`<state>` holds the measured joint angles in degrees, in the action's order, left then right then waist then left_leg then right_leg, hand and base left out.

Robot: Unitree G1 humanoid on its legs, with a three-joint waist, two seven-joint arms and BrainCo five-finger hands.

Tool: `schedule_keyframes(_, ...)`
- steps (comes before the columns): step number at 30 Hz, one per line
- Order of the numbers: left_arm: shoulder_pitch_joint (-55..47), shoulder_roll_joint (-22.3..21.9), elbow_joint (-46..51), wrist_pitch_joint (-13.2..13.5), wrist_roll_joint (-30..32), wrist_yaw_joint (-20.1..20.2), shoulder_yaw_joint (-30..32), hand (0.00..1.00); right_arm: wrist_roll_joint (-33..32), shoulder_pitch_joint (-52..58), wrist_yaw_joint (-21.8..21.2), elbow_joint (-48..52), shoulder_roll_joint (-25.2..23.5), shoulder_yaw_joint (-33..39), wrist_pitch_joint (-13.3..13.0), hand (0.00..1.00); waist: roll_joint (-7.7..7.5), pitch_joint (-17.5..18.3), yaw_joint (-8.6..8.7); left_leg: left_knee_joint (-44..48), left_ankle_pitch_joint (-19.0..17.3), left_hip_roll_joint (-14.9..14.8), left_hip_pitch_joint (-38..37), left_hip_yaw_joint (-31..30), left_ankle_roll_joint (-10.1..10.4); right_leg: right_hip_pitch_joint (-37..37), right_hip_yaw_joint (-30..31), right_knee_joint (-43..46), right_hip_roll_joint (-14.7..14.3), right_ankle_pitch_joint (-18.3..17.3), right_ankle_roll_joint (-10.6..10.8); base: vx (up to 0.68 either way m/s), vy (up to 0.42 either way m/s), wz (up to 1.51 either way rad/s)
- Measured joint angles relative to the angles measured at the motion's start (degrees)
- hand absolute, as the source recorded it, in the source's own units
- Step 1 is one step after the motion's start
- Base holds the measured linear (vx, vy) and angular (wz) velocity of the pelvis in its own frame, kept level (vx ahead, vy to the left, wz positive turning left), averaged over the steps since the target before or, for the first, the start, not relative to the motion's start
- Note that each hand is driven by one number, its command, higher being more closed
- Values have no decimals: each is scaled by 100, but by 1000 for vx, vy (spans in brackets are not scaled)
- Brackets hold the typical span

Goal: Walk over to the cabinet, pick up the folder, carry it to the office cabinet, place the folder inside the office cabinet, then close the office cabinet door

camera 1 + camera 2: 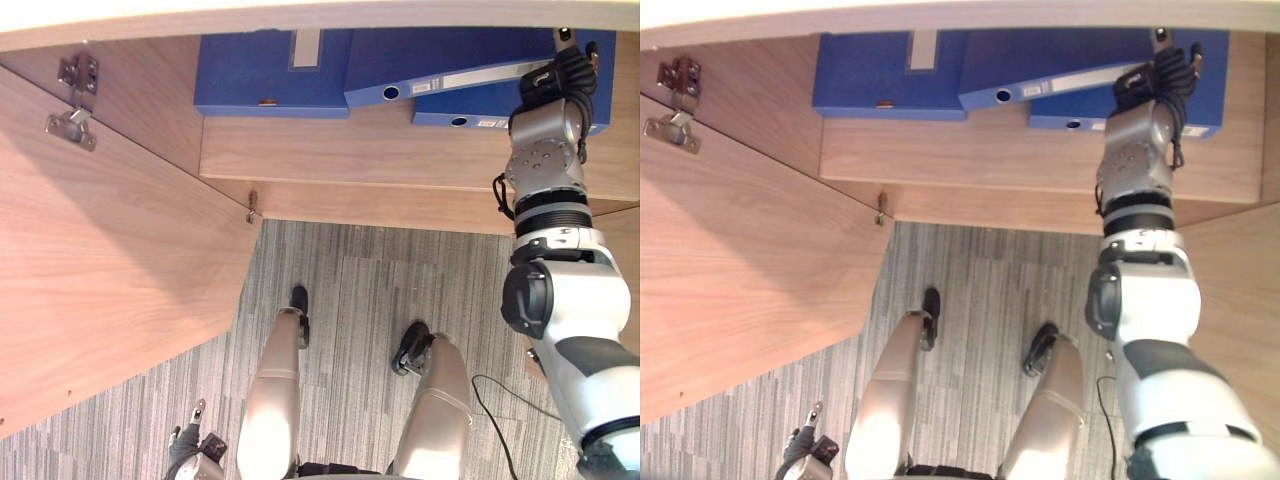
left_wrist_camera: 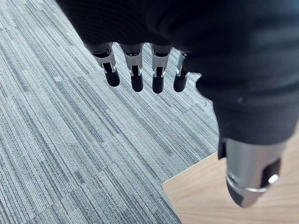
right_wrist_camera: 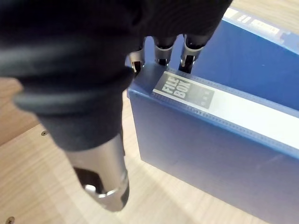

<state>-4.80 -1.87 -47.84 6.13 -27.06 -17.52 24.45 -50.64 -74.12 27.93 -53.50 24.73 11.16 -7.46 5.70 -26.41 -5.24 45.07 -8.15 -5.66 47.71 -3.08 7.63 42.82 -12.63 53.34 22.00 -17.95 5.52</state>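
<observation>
Now our right robot hand (image 1: pixel 553 85), fingers (image 3: pixel 191 50) straight and thumb (image 3: pixel 100 172) apart, touches the right end of the blue box folder (image 3: pixel 210 140) on the wooden cabinet shelf (image 1: pixel 380 150); its spine runs leftward, roughly along the shelf's front edge.

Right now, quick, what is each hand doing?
Left hand: open, holding nothing.
Right hand: open, holding nothing; it is up against the blue folder.
</observation>
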Motion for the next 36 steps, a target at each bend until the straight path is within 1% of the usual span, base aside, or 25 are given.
schedule_keyframes(5,-3,0,-23,3,-48,0,-141,0,-111,255,-130,-1,-27,-3,13,0,-106,22,15,-90,5,-7,-61,28,-9,-68,-3,-143,-13,53,27,44,50,-2)
schedule_keyframes(8,-19,3,-46,10,-49,2,-172,0,165,370,-288,0,0,-199,150,0,-112,19,29,-131,3,-29,-145,47,-13,-167,-9,-246,-44,92,34,31,65,-6)
schedule_keyframes(10,-114,19,-45,77,-51,12,-204,0,840,485,-450,1,48,-587,348,0,-176,38,87,-181,3,-72,-192,75,-17,-206,-7,-333,-97,135,32,8,53,-10)
schedule_keyframes(11,-128,28,-52,85,-51,13,-223,0,978,517,-500,4,93,-678,389,0,-191,40,100,-184,3,-78,-192,76,-17,-206,-7,-339,-104,138,31,6,42,-6)
schedule_keyframes(12,-144,43,-50,97,-54,21,-292,0,1480,613,-612,53,195,-857,538,0,-210,37,106,-185,3,-84,-193,84,-17,-206,-7,-340,-112,139,31,7,37,-2)
schedule_keyframes(13,-166,48,-45,119,-54,41,-342,0,1818,787,-695,218,274,-1001,622,0,-231,37,112,-188,3,-91,-194,85,-17,-205,-7,-341,-119,139,31,8,35,-2)
schedule_keyframes(14,-180,53,-45,120,-54,48,-378,0,1978,865,-745,276,318,-1097,643,0,-243,40,121,-190,3,-94,-195,87,-17,-206,-7,-345,-123,139,30,15,42,-3)
schedule_keyframes(15,-229,61,-43,124,-53,77,-449,0,2327,1054,-889,412,457,-1330,759,0,-265,39,145,-200,3,-106,-201,92,-17,-206,-5,-359,-137,145,27,14,37,-3)
schedule_keyframes(18,-314,124,-41,127,-49,161,-547,0,2886,1282,-1142,563,656,-1588,870,0,-311,14,159,-240,4,-117,-260,122,-16,-225,21,-371,-149,148,25,13,29,-5)
schedule_keyframes(20,-478,190,11,140,-48,231,-623,0,3730,1745,-1303,1134,797,-1727,1033,0,-337,15,186,-312,6,-157,-386,157,-13,-323,29,-451,-198,166,16,31,37,-10)
schedule_keyframes(21,-512,205,27,155,-45,240,-642,0,3908,1843,-1330,1258,816,-1729,1042,0,-338,15,195,-332,6,-161,-413,159,-13,-350,28,-468,-205,168,17,35,36,-8)
schedule_keyframes(22,-550,232,27,170,-40,275,-649,0,4295,2020,-1353,1460,828,-1724,1076,0,-340,16,208,-382,11,-164,-471,169,-7,-391,29,-505,-214,177,16,21,23,-4)
schedule_keyframes(23,-570,250,27,174,-30,296,-649,0,4498,2136,-1359,1569,828,-1717,1089,0,-343,22,211,-398,14,-166,-492,179,-7,-400,34,-518,-218,179,16,25,29,-3)
schedule_keyframes(24,-573,263,27,175,-25,301,-648,0,4562,2191,-1363,1608,828,-1710,1090,0,-344,22,214,-399,14,-168,-492,180,-7,-400,35,-518,-221,179,16,0,0,0)
schedule_keyframes(26,-573,292,44,172,13,356,-648,0,5029,2391,-1443,1626,823,-1597,1228,0,-347,22,207,-402,13,-166,-487,177,-8,-397,34,-529,-225,181,19,18,36,0)
schedule_keyframes(30,-574,329,165,161,59,462,-644,0,5507,2686,-1683,1626,800,-1415,1355,0,-347,22,178,-408,14,-157,-485,171,-9,-398,36,-543,-221,189,27,20,46,0)
schedule_keyframes(32,-590,332,289,151,90,495,-644,0,5799,2772,-1780,1659,710,-1228,1442,0,-347,22,161,-408,15,-155,-485,170,-10,-398,36,-543,-220,189,28,9,36,0)
schedule_keyframes(34,-669,331,537,107,220,553,-644,0,6327,2929,-1862,1794,575,-990,1544,0,-346,22,134,-408,17,-148,-486,168,-13,-399,36,-542,-213,190,28,6,45,1)
schedule_keyframes(35,-694,330,591,105,240,558,-644,0,6390,2962,-1869,1814,552,-946,1562,0,-346,22,131,-408,17,-145,-486,168,-14,-399,36,-542,-210,190,29,4,45,2)
schedule_keyframes(36,-728,330,695,89,260,562,-634,0,6563,3026,-1867,1867,500,-785,1634,0,-346,22,115,-408,19,-132,-487,167,-17,-400,38,-540,-197,191,31,4,47,3)
